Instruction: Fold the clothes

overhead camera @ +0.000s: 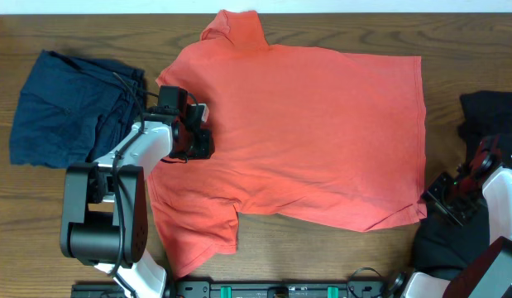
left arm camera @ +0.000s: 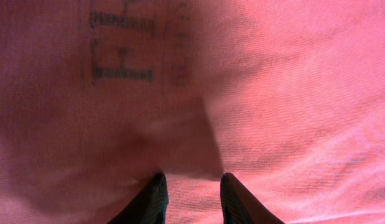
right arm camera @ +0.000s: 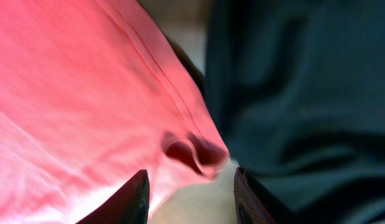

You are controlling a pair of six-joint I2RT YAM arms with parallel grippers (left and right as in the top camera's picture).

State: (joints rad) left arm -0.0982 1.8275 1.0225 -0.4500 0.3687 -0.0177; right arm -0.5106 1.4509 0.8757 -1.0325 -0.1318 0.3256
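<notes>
Overhead: red shirt (overhead camera: 322, 124) flat on surface (overhead camera: 322, 257), left pincer (overhead camera: 199, 136) at sleeve side, right pincer (overhead camera: 436, 194) at hem corner (overhead camera: 417, 211) | Left wrist: fingers (left arm camera: 156, 199) pressed into cloth, grip cannot be told | Right wrist: pincer released, straddling curled hem corner (close past the seam before lifting).

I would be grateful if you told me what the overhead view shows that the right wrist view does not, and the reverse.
Only the overhead view shows the whole coral-red short-sleeved cotton shirt spread flat, the navy-blue cloth garment lying beside it, and the left gripper on the shirt near one sleeve. Only the right wrist view shows the shirt's hem corner curled into a small fold, just ahead of the open right gripper. Both show the shirt, the black cloth garment and the right gripper.
</notes>
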